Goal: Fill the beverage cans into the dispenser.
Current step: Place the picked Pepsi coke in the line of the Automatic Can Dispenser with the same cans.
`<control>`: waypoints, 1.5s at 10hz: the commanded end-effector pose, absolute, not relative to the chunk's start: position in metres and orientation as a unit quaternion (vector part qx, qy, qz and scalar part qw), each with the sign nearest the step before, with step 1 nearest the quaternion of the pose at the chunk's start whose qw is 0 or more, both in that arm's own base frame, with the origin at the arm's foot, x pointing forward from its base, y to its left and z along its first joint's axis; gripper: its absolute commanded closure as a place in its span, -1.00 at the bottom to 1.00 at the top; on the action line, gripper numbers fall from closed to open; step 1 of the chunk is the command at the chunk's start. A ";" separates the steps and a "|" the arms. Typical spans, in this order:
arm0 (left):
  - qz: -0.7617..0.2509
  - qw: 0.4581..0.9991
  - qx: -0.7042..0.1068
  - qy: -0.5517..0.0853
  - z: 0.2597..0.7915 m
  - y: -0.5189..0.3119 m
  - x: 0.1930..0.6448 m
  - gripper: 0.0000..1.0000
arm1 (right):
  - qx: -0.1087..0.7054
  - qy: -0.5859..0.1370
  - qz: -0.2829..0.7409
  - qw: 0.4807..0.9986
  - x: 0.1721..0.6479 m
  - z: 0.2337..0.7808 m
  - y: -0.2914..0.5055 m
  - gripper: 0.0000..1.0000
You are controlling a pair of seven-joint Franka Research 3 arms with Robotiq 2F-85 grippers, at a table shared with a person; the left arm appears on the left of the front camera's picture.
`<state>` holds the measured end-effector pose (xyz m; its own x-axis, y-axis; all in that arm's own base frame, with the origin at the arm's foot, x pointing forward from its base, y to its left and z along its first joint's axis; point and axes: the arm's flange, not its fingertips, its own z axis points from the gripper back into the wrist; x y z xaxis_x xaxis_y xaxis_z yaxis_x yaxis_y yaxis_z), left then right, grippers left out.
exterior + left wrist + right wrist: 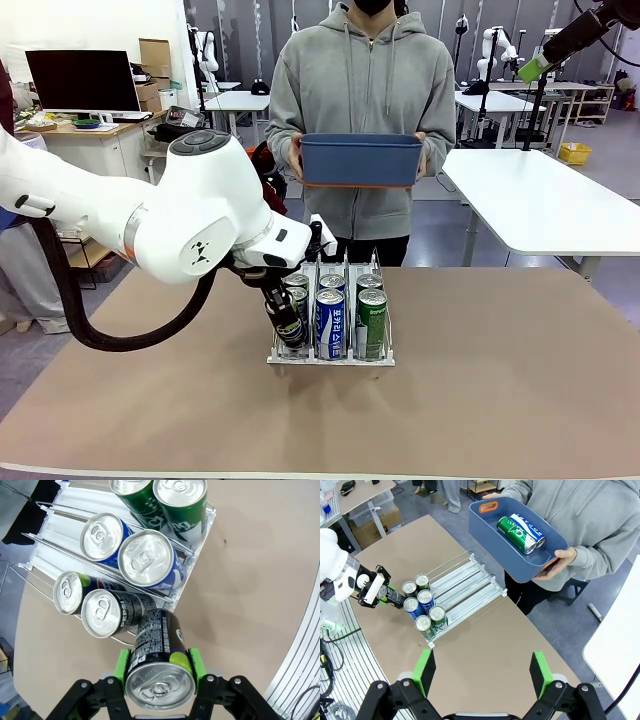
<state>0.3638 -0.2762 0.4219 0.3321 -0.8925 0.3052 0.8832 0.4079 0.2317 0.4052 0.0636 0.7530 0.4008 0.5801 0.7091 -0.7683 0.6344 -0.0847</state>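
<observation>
**Black can pinched at the dispenser's left lane**

My left end effector [160, 672] is pinching a black can [156, 645] across its body, with 1 green pad on each side and the silver top facing my wrist camera. The can is tilted. Its far end is down at the front lip of the dispenser [47, 542], right up against the front can [107, 612] of the left lane; I cannot tell whether they touch. From the front, my left end effector [283, 318] and the black can [291, 332] sit at the left front corner of the dispenser [330, 358], low over the surface [500, 390].

The dispenser holds 6 upright cans, 2 per lane, all crowded toward the front lip. There are 2 green cans [180, 502] in the right lane, 2 blue cans [147, 560] in the middle, and 2 more in the left lane, where the front can is black.

My right end effector [482, 675] is spread wide with nothing between its pads. It is high above the surface and well apart from the dispenser [465, 585].

Across the surface a person holds a blue bin [360, 160] in both hands. In the bin [485, 530] lie 2 cans on their sides, touching: a green one [512, 530] and a blue-and-white one [532, 524].
</observation>
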 end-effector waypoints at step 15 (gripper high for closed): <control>-0.506 0.854 -0.018 -0.121 0.383 -0.284 0.436 -0.15 | 0.130 -0.364 0.409 0.827 0.405 0.753 0.064 -1.00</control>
